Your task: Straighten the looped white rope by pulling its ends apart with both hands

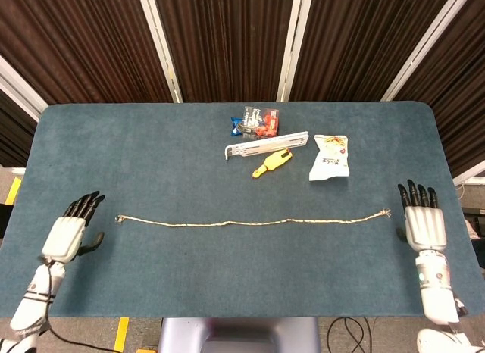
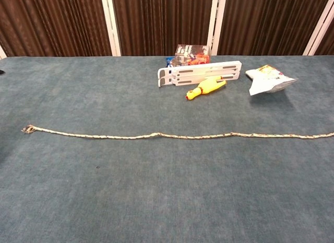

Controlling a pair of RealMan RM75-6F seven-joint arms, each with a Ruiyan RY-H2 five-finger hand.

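On the counter (image 1: 151, 148) the rope (image 1: 250, 221) lies stretched nearly straight from 9 o'clock to 3 o'clock across the near half. The left hand (image 1: 64, 236) hovers at the 9 o'clock edge, apart from the rope's end there; the right hand (image 1: 424, 226) hovers at the 3 o'clock edge, just beyond the other end, not touching it. Toward 12 o'clock, behind the rope's middle, lies a plastic rail (image 1: 267, 146), with a toy duck (image 1: 271, 163) just in front of it and a small packet (image 1: 255, 123) behind it. A snack bag (image 1: 330, 157) lies at 3 o'clock of the rail
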